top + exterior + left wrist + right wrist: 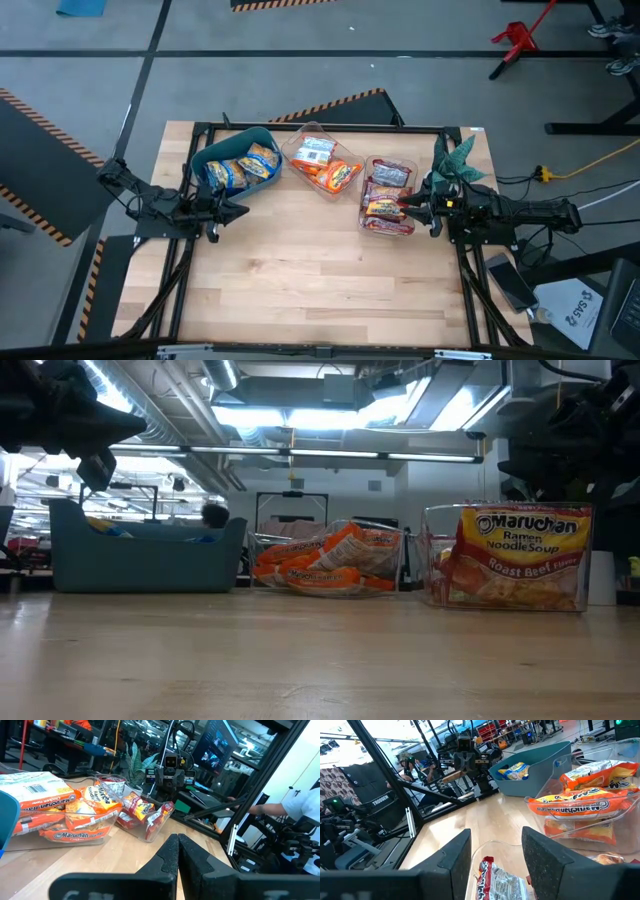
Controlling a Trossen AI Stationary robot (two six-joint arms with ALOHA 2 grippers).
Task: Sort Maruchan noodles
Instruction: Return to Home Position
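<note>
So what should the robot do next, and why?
Probably draw the right gripper back from the right clear container and shut it. No packet lies loose on the table: blue packets sit in the teal bin, orange packets in the middle clear container, red packets in the right one. The left gripper is shut.

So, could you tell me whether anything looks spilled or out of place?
Nothing stands out: blue packs lie in the teal bin, orange packs in the middle tub, red packs in the right tub.
</note>
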